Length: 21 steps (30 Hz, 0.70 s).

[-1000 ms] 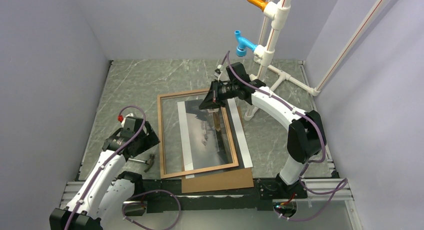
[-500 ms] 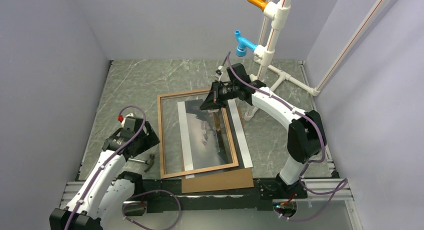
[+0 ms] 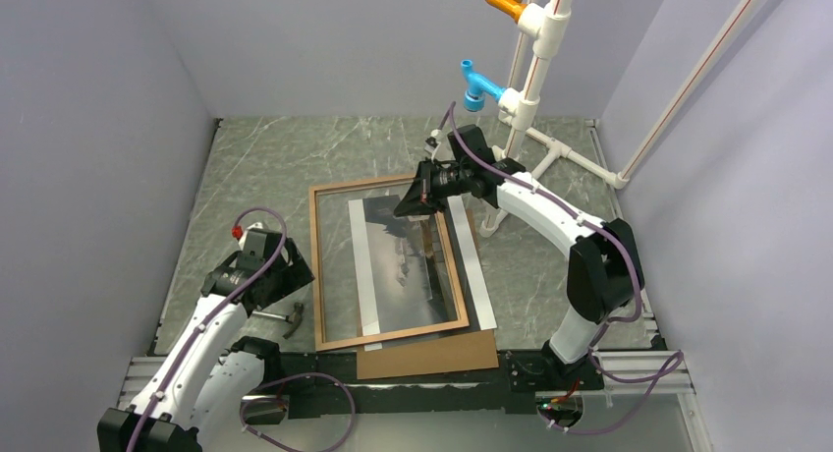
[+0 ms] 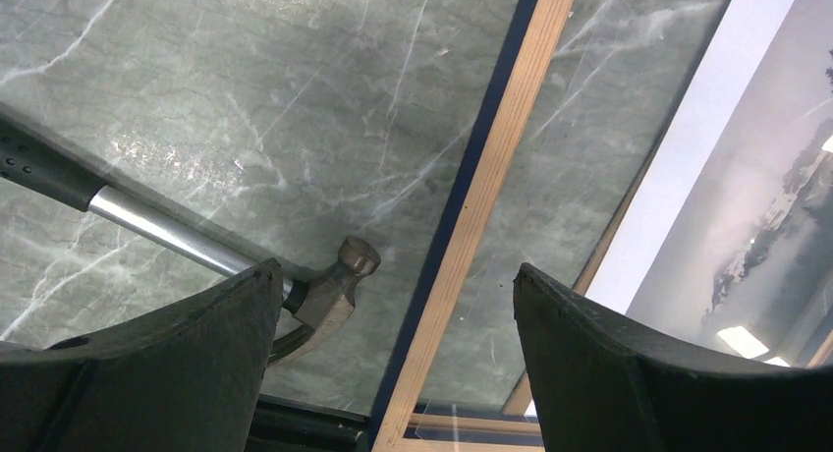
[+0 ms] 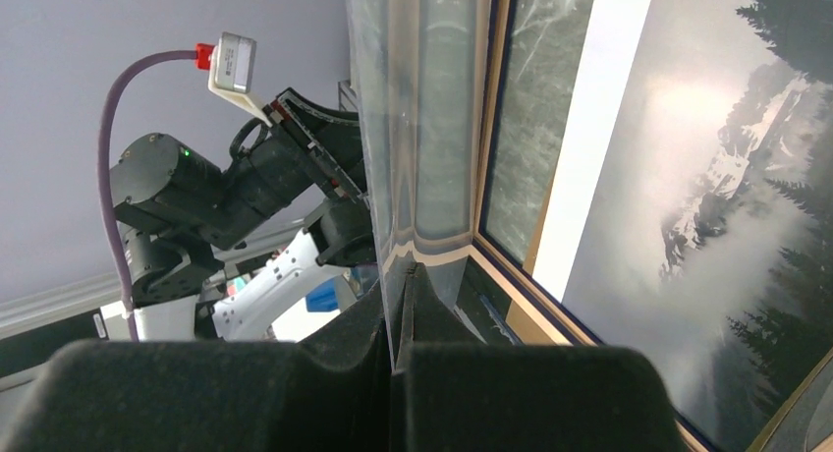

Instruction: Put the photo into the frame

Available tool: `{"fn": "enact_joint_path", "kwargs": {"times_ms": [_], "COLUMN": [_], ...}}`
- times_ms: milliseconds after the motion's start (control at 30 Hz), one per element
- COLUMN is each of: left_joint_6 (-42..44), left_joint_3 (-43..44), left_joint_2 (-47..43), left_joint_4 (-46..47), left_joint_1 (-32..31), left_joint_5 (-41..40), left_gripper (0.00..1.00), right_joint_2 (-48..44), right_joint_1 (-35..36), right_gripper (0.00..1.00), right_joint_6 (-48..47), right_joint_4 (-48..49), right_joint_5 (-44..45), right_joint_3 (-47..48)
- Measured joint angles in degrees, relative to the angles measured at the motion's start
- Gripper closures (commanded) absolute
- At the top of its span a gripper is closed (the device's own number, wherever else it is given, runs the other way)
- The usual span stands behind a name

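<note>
The frame (image 3: 316, 265) lies flat mid-table, wood face up. The photo (image 3: 403, 265) lies under it, slewed, with one white band past the frame's right rail. My right gripper (image 3: 413, 204) is at the frame's far edge, shut on the edge of a clear pane (image 5: 417, 128) that stands tilted up from the frame (image 5: 491, 128); the photo (image 5: 727, 197) lies below it. My left gripper (image 3: 295, 275) is open and empty (image 4: 393, 285), hovering over the frame's left rail (image 4: 491, 177), with the photo (image 4: 756, 206) to its right.
A hammer (image 3: 285, 317) lies left of the frame, under my left gripper, head toward the rail (image 4: 329, 290). A brown backing board (image 3: 432, 354) lies at the near edge, partly under the frame. A white pipe stand (image 3: 535, 128) with blue and orange taps is at back right.
The right gripper has shifted very slightly with the clear pane still in it. The left arm, frame and photo have not moved.
</note>
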Motion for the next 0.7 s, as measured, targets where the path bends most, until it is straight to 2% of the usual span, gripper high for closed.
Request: {"fn": "enact_joint_path", "kwargs": {"times_ms": [700], "left_joint_6": [0.55], "left_joint_3": [0.0], "left_joint_2": [1.18], "left_joint_4": [0.76], "left_joint_1": [0.0], "left_joint_5": [0.37], "left_gripper": [0.1], "right_joint_2": [-0.15], "right_joint_1": [0.0], "right_gripper": [1.0], "right_joint_6": [0.15], "right_joint_4": [2.05], "right_joint_5": [-1.05], "right_joint_3": [-2.45]}}
